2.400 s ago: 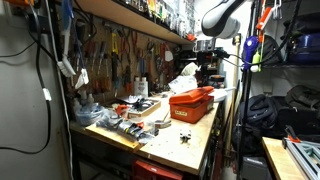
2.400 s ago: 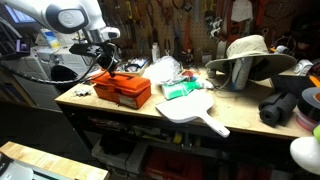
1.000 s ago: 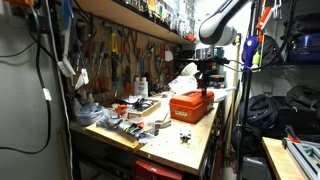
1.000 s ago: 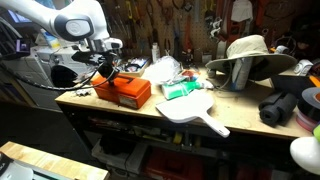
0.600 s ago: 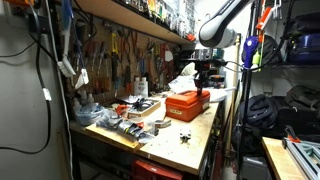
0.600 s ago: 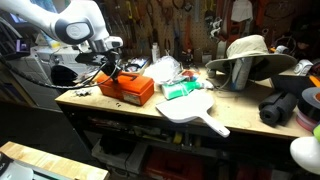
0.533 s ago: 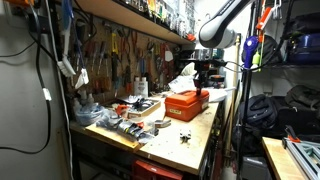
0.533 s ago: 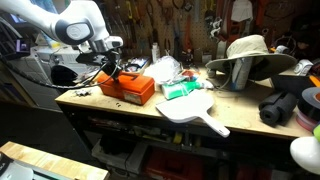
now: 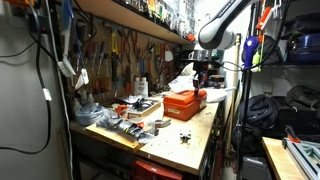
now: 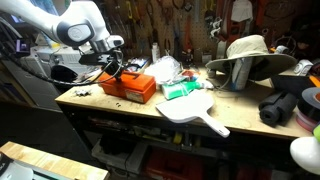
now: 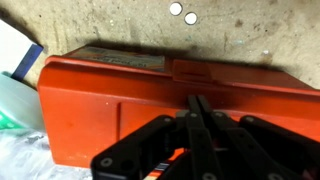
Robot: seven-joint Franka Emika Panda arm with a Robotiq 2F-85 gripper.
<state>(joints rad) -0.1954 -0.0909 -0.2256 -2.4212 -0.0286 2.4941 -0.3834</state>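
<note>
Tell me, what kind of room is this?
Most likely a home workshop or garage. Tools hang in rows behind a cluttered wooden workbench, and a red case like a toolbox sits on it beneath the robot's hand.

Matt orange plastic case [image 11: 120,100], wooden bench [image 10: 245,115]

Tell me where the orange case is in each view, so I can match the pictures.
In an exterior view: orange case right of middle, under the gripper.
In an exterior view: the case left of middle.
Wrist view: the case fills most of the picture.
Shared landmark: the gripper, right above the case.
</note>
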